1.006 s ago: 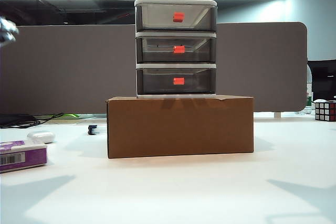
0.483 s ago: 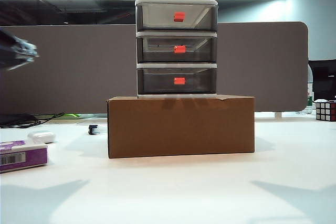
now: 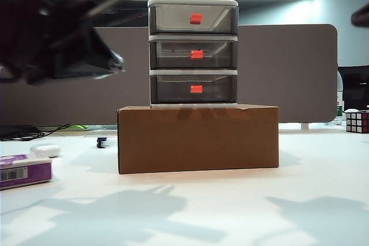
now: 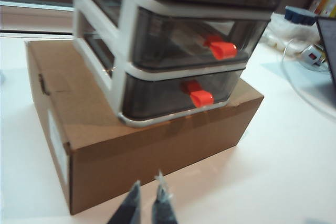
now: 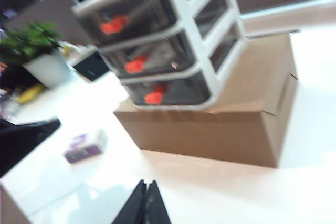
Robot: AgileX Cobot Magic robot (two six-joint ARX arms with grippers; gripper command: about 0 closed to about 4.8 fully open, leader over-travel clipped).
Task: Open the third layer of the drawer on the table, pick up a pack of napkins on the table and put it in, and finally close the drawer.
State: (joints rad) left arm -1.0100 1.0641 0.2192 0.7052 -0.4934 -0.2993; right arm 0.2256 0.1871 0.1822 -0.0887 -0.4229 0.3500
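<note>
The drawer (image 3: 193, 53) is a white-framed cabinet of three smoky drawers, standing on a brown cardboard box (image 3: 198, 139). All three are shut. The third layer (image 3: 173, 89) (image 4: 157, 95) (image 5: 176, 90) sits lowest, with a red-orange knob (image 3: 196, 89). The purple-and-white pack of napkins (image 3: 23, 171) (image 5: 84, 148) lies flat on the table (image 3: 230, 211) at the far left. My left gripper (image 3: 115, 61) (image 4: 148, 187) hangs blurred, high at the left of the cabinet, slightly open and empty. My right gripper (image 5: 147, 183) is shut and empty above the table; only a dark edge of it (image 3: 361, 15) shows at the upper right.
A small white rounded case (image 3: 45, 150) lies behind the napkins, with a small black part (image 3: 102, 142) and cables (image 3: 29, 131) nearby. A Rubik's cube (image 3: 357, 121) stands at the far right. A grey partition (image 3: 288, 73) backs the table. A potted plant (image 5: 31, 51) stands beyond.
My left arm has swung in from the left edge, now large and close to the cabinet's upper left. A tip of the right arm has appeared at the upper right. Arm shadows have spread across the table.
</note>
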